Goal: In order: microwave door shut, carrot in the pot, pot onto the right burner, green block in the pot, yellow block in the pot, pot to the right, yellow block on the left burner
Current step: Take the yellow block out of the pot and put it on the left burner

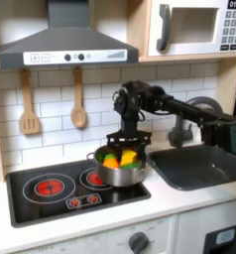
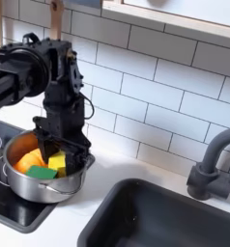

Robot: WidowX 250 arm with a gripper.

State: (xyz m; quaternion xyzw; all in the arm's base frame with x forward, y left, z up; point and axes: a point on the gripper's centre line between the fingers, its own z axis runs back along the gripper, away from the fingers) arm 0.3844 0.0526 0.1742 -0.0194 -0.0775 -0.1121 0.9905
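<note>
The shiny pot point(image 1: 121, 179) point(image 2: 30, 189) stands at the cooktop's edge nearest the sink, covering part of the right burner point(image 1: 91, 179). Inside lie the orange carrot point(image 2: 26, 159), the yellow block point(image 2: 57, 162) and the green block point(image 2: 42, 174). My gripper point(image 1: 123, 146) point(image 2: 59, 147) reaches down into the pot, at the yellow block, and looks open with its fingers spread on either side of the block. The left burner point(image 1: 52, 186) is bare. Up at the first exterior view's right, the microwave door point(image 1: 189, 28) is closed.
A dark sink point(image 1: 205, 165) point(image 2: 165, 218) with a grey faucet point(image 1: 179, 130) point(image 2: 210, 162) lies right of the pot in both exterior views. A wooden spatula point(image 1: 29, 107) and spoon point(image 1: 78, 103) hang on the tiled wall under the range hood point(image 1: 60, 45).
</note>
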